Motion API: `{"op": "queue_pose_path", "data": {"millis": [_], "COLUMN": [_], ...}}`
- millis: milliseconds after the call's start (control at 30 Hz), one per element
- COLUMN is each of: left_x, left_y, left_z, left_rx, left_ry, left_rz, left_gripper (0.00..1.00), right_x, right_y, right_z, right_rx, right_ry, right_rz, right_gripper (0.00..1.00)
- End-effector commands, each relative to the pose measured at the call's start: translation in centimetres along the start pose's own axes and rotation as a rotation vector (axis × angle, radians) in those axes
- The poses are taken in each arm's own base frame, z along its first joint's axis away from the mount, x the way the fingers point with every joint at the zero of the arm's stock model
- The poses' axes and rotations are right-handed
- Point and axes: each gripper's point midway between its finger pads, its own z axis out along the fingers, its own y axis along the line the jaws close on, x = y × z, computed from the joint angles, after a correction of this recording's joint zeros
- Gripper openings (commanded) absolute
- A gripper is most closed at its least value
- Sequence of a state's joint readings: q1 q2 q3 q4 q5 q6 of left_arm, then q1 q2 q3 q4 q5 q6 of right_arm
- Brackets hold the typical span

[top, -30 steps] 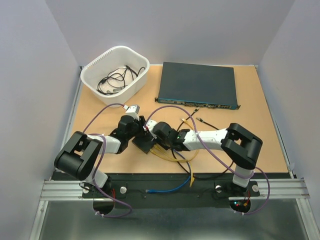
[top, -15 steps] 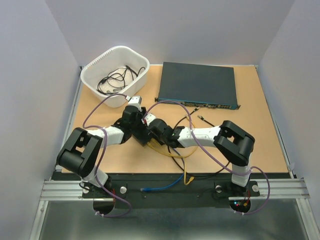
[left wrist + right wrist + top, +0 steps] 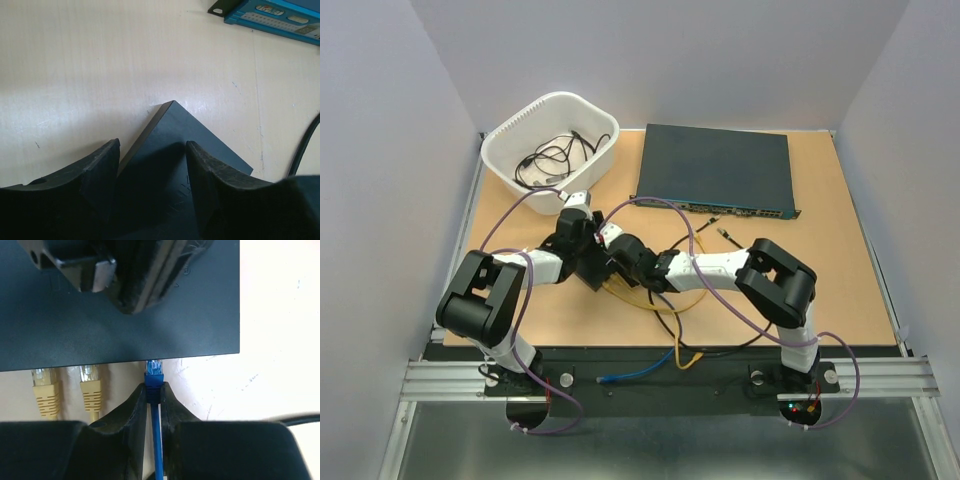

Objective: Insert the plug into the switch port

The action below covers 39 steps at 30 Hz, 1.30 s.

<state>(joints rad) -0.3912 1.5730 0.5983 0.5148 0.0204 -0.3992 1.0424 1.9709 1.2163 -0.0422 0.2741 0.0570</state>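
Observation:
The small black box [image 3: 150,325] lies flat on the table, its port edge facing the right wrist camera. My right gripper [image 3: 154,387] is shut on the boot of the blue plug [image 3: 154,371]. The plug's clear tip meets that edge near the box's right corner; the port itself is hidden. My left gripper [image 3: 152,150] is open, its fingers spread over a corner of the box [image 3: 195,137]. In the top view both grippers, left [image 3: 586,252] and right [image 3: 618,262], meet at the box [image 3: 593,270] left of the table's middle.
Two yellow plugs [image 3: 44,382] sit in the same edge left of the blue one. The large dark unit [image 3: 715,168] lies at the back; a white basket [image 3: 552,97] of cables stands back left. Yellow and black cables [image 3: 650,300] loop under the right arm.
Both grippers and the box have shifted up and left on the table. The left gripper's fingers have spread wider.

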Motion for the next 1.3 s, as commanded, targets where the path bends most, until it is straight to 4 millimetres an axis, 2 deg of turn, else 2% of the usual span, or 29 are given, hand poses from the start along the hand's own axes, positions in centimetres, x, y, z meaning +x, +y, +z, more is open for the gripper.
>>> {"op": "queue_pose_path", "data": {"millis": [0,200,367,400,633,800,933,967,1000,1033,1167,1267], "left_x": [7.3,6.3,4.9,4.7,2.0,0.5,0.3,0.4,0.2,0.4,0.6,1.2], "left_y": [-4.6,-4.5,-4.5,-4.5,-5.1,-4.8,-4.7,-4.7,-4.7,-4.5,-4.4,-4.4], "left_z": [-2.5,-2.5,-2.4,-2.4,-2.6,-2.9,-3.2,-3.3,-3.4,-3.5,-3.9,-4.0], "left_rx": [0.223,0.23,0.23,0.226,0.232,0.208,0.204,0.204,0.203,0.2,0.206,0.215], "left_ry": [0.302,0.275,0.244,0.239,0.176,0.132,0.123,0.12,0.113,0.115,0.107,0.112], "left_rz": [-0.08,-0.094,-0.109,-0.113,-0.123,-0.129,-0.128,-0.128,-0.127,-0.127,-0.123,-0.122], "left_gripper": [0.66,0.71,0.72,0.72,0.72,0.72,0.72,0.72,0.71,0.72,0.71,0.71], "right_x": [-7.2,-6.1,-5.7,-6.3,-5.8,-5.0,-4.6,-3.9,-3.5,-3.0,-0.9,0.2], "right_y": [5.5,3.5,1.7,1.3,-2.8,-6.9,-10.0,-12.1,-13.1,-15.4,-20.2,-22.4], "right_z": [1.2,0.2,-1.8,-2.7,-5.8,-7.7,-8.8,-9.0,-9.0,-8.8,-8.7,-7.9], "right_rx": [-0.191,-0.107,-0.035,-0.028,0.157,0.339,0.414,0.447,0.454,0.465,0.508,0.519], "right_ry": [-0.264,-0.235,-0.226,-0.241,-0.251,-0.263,-0.272,-0.248,-0.242,-0.227,-0.187,-0.159], "right_rz": [0.085,0.103,0.133,0.143,0.215,0.294,0.393,0.429,0.477,0.529,0.652,0.703], "right_gripper": [0.23,0.47,0.51,0.52,0.58,0.63,0.66,0.66,0.66,0.66,0.64,0.63]}}
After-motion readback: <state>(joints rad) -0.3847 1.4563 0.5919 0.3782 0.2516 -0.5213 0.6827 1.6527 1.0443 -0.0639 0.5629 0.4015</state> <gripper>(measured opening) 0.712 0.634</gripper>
